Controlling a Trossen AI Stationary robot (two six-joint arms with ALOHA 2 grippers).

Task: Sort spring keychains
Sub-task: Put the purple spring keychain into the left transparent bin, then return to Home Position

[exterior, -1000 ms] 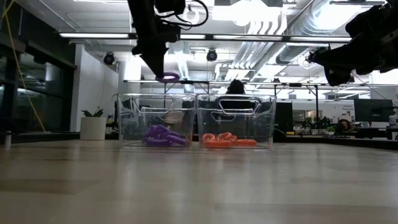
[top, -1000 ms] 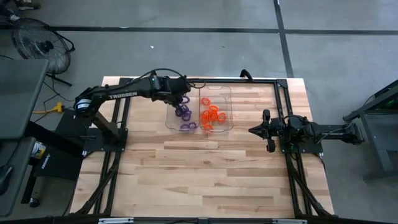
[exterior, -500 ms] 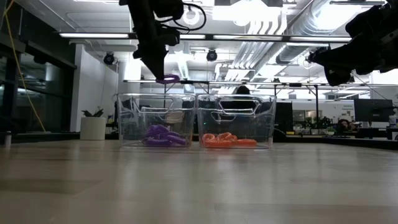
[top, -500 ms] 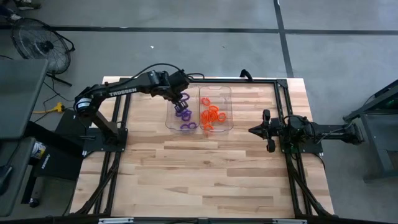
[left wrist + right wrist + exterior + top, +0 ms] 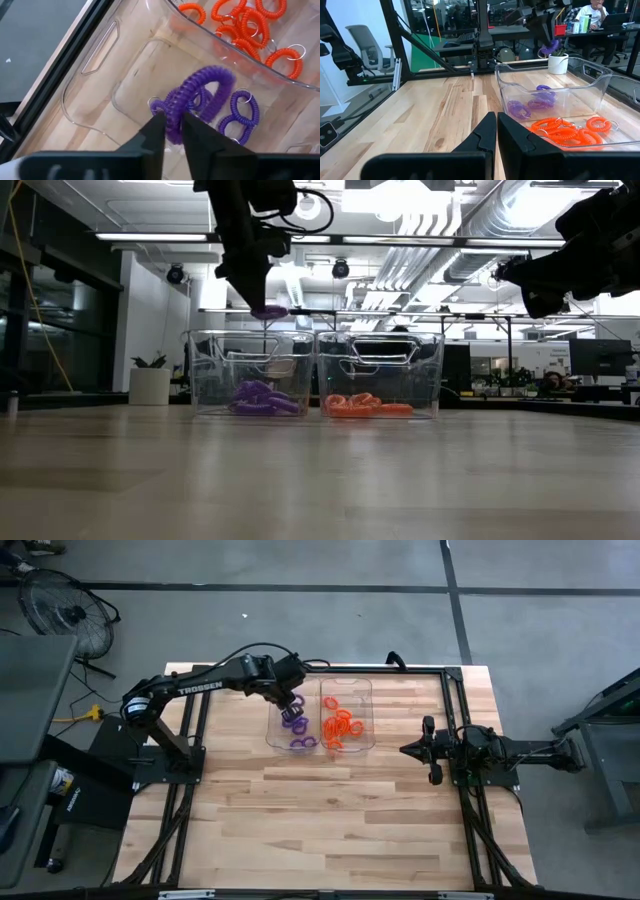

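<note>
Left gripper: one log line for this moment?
left gripper: opening to release purple keychain | above purple tray | right gripper: shut, idle

purple keychains [image 5: 297, 730] — clear left tray [image 5: 275, 736] | orange keychains [image 5: 342, 726] — clear right tray [image 5: 366, 690]

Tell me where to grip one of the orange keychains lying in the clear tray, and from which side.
Judging by the views, pinch one arc of an orange keychain's coil from straight above: they lie flat on the floor of the clear tray, whose walls block the sides. The right hand, shut, waits beside that tray.
</note>
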